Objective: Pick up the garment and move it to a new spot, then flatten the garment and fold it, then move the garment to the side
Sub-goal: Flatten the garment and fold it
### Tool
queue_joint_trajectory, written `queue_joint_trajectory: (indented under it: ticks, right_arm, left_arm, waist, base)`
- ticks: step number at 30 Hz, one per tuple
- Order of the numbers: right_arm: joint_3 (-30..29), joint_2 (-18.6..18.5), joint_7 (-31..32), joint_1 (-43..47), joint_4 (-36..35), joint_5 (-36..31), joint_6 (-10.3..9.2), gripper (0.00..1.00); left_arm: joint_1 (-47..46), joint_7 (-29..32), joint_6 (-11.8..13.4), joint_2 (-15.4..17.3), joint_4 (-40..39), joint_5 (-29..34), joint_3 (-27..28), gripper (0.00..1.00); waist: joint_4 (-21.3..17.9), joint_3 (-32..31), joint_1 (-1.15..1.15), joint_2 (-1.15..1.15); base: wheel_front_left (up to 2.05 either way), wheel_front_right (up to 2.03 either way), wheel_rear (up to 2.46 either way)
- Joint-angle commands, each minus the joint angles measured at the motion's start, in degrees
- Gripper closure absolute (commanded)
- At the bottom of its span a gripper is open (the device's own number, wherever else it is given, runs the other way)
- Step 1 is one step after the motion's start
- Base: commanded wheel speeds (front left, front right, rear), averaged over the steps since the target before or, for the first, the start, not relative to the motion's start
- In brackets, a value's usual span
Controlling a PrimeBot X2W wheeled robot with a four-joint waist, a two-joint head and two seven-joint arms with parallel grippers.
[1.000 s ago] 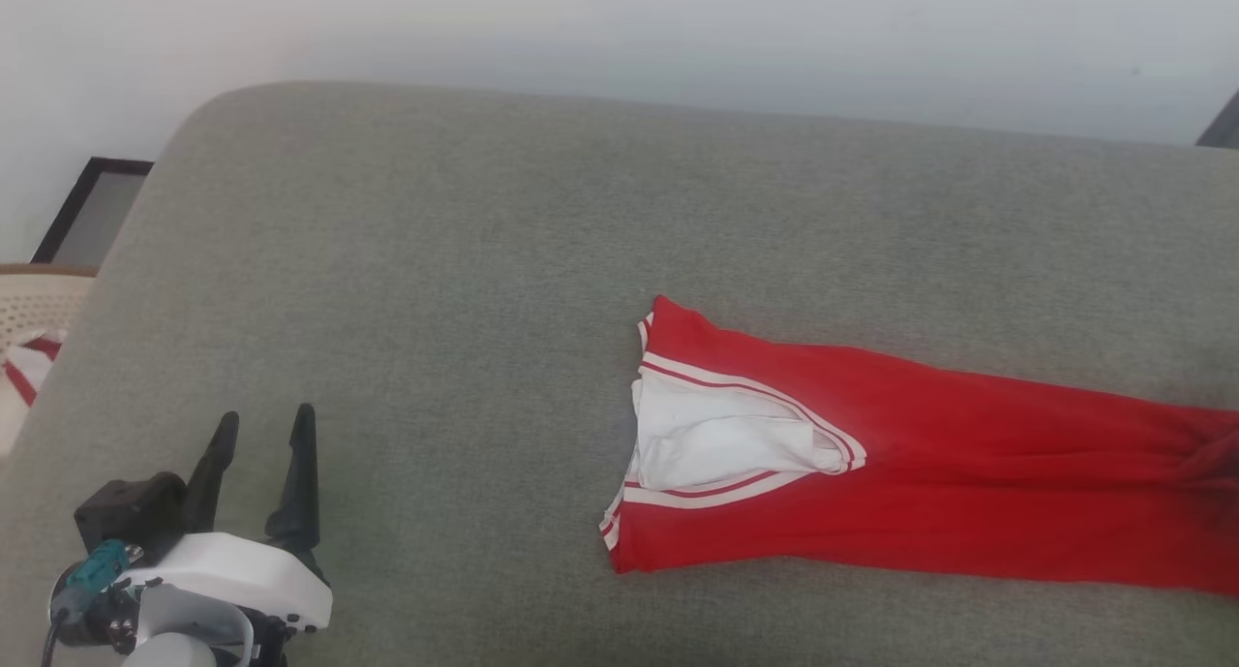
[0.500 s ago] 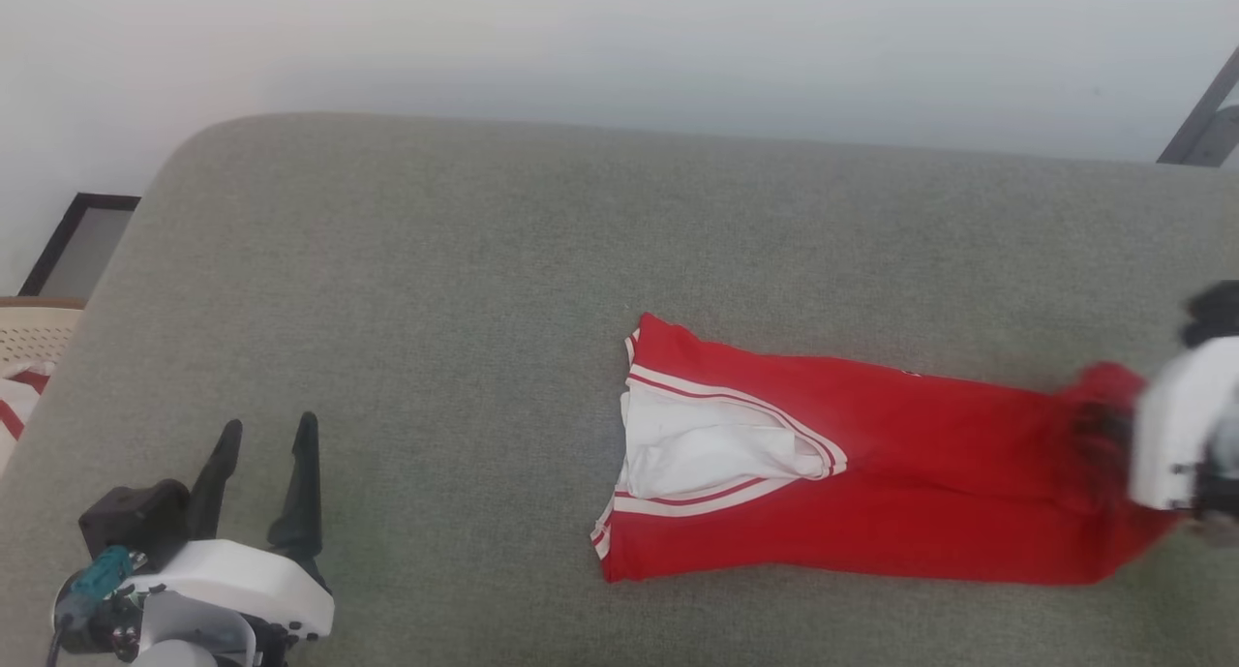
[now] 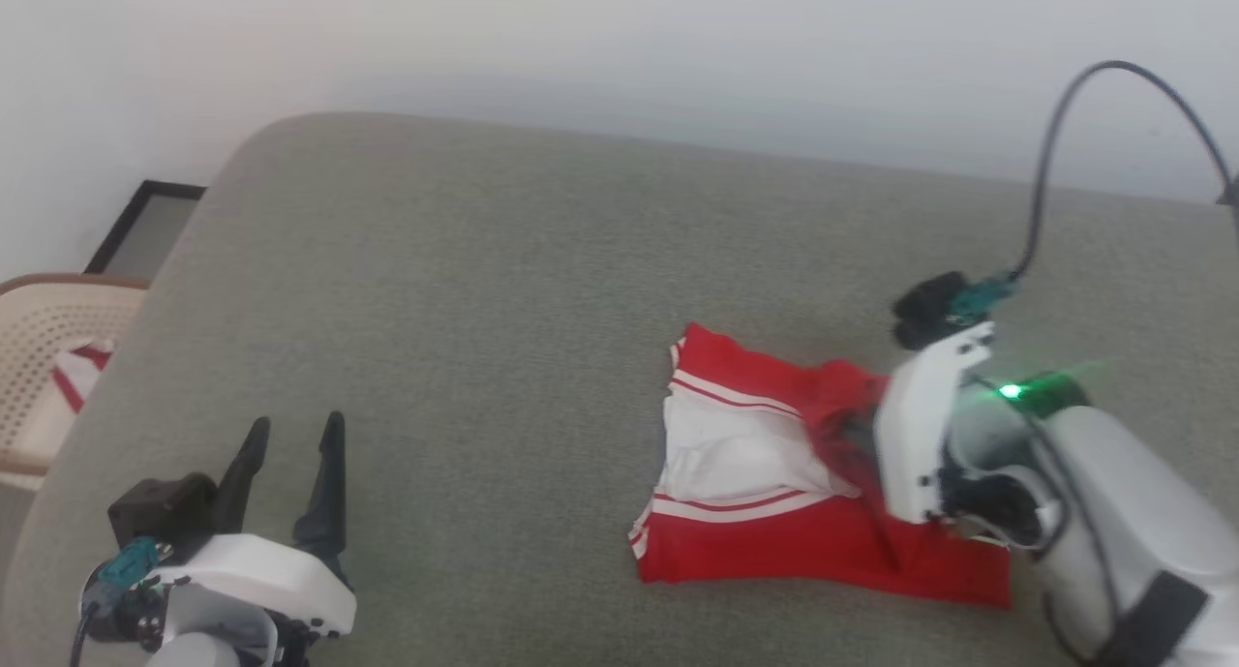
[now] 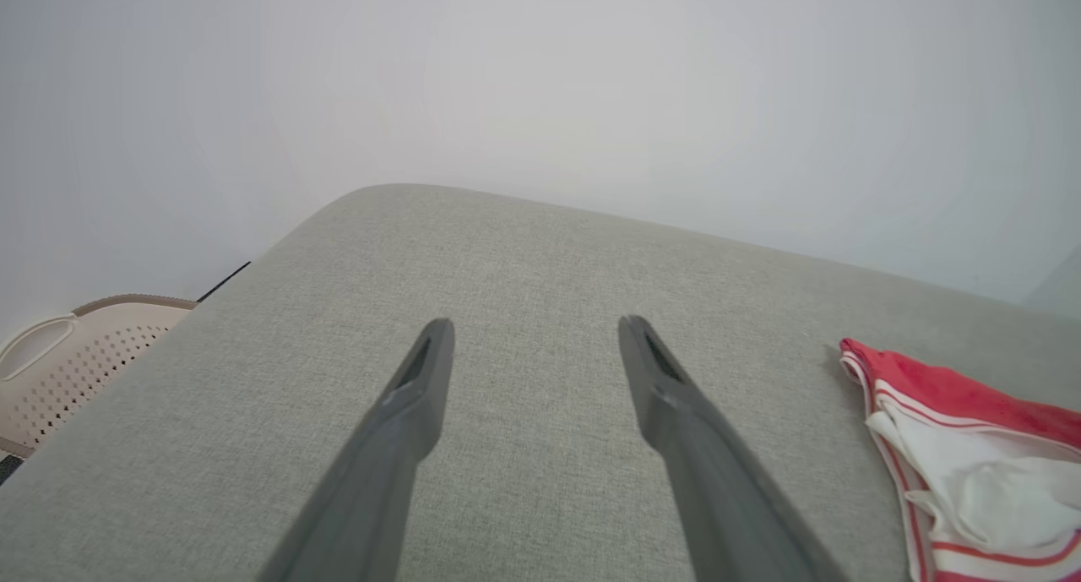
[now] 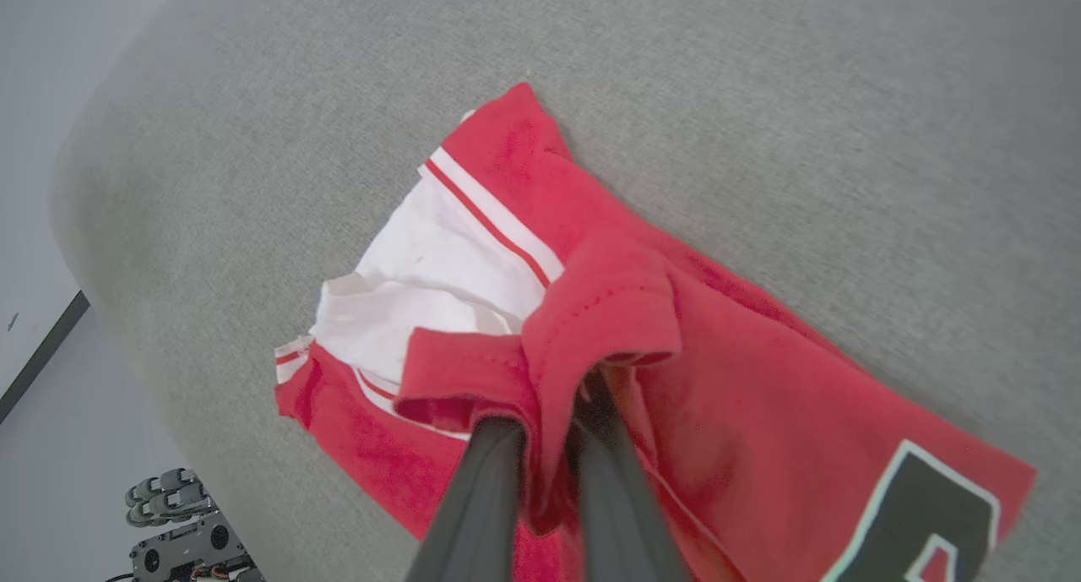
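In the head view, the garment lies on the grey fabric-topped desk toward 4 o'clock, with its white, stripe-trimmed end pointing to 9 o'clock. The right claw reaches in from 3 o'clock. Its fingers are sunk in a raised red fold and pinched tight on it. The lifted edge stands above the layer beneath, which looks like a fold in hand, with the far end brought over the body. The left claw sits at 8 o'clock, well apart from the cloth, spread wide and holding nothing, probably parked out of the way. A cream basket stands at 9 o'clock, beyond the desk's edge.

In the left wrist view, the two splayed fingers hang over bare desk, and the garment's trimmed end is at 4 o'clock.

In the right wrist view, the fingers rise from 6 o'clock almost together, with the red hem draped over and clamped between them. The white panel lies at 10 o'clock and the dark number at 4 o'clock. Gripping at the hem probably lets that edge travel as one line.
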Motion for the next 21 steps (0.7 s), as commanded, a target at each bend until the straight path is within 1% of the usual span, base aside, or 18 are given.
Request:
queue_joint_trajectory:
  ticks: [1,5,6,7,8,9,10,14,18,21]
  right_arm:
    - [0.6,1.2,-0.5,-0.7,0.8,-0.1,-0.07,1.00]
    - [2.4,4.3,-1.6,-2.6,4.1,-1.4,-0.07,1.00]
    - [2.7,5.0,-2.0,-3.1,5.0,-1.6,-0.07,0.92]
    - [3.0,5.8,-2.6,-3.5,6.1,-1.8,-0.07,0.80]
    - [3.4,6.3,-3.1,-3.9,7.0,-2.1,-0.07,0.59]
    - [4.0,6.8,-3.8,-4.4,7.8,-2.5,-0.07,0.03]
    - [4.4,7.2,-4.3,-4.8,8.5,-2.4,-0.07,0.00]
    - [6.0,7.8,-5.7,-6.2,10.0,-1.4,-0.07,0.00]
    - [7.8,6.7,-7.3,-6.8,9.2,0.1,-0.07,0.00]
    - [8.3,5.3,-9.3,-6.6,7.5,1.5,-0.07,0.00]
  left_arm:
    - [-1.0,0.2,-0.2,-0.2,0.2,0.3,-0.1,0.00]
    - [-1.9,0.2,-0.5,-0.6,0.6,0.3,-0.6,0.00]
    - [-2.1,0.2,-0.5,-0.6,0.7,0.3,-0.7,0.00]
    - [-2.2,0.2,-0.6,-0.6,0.8,0.3,-0.7,0.00]
    - [-2.2,0.1,-0.7,-0.7,0.9,0.2,-0.7,0.00]
    - [-2.2,0.1,-0.7,-0.7,1.0,0.2,-0.8,0.00]
    - [-2.3,0.1,-0.7,-0.8,1.1,0.1,-0.8,0.00]
    - [-2.4,-0.1,-0.9,-0.8,1.4,-0.1,-0.6,0.00]
    - [-2.2,-0.3,-1.0,-0.7,1.7,-0.3,-0.1,0.00]
    - [-1.7,-0.5,-0.9,-0.4,1.9,-0.2,0.2,0.00]
  waist:
    - [0.8,-0.1,0.00,0.00]
    - [2.0,-0.1,0.00,0.00]
    - [2.2,0.0,0.00,0.00]
    - [2.3,0.0,0.00,0.00]
    - [2.4,0.0,0.00,0.00]
    - [2.5,0.1,0.00,0.00]
    - [2.5,0.1,0.00,0.00]
    - [2.3,0.1,0.00,0.00]
    - [1.6,-0.1,0.00,0.00]
    - [0.7,-0.7,0.00,0.00]
  base:
    - [0.00,0.00,0.00]
    - [0.00,0.00,0.00]
    - [0.00,0.00,0.00]
    - [0.00,0.00,0.00]
    - [0.00,0.00,0.00]
    - [0.00,0.00,0.00]
    - [0.00,0.00,0.00]
    - [0.00,0.00,0.00]
    - [0.00,0.00,0.00]
    - [0.00,0.00,0.00]
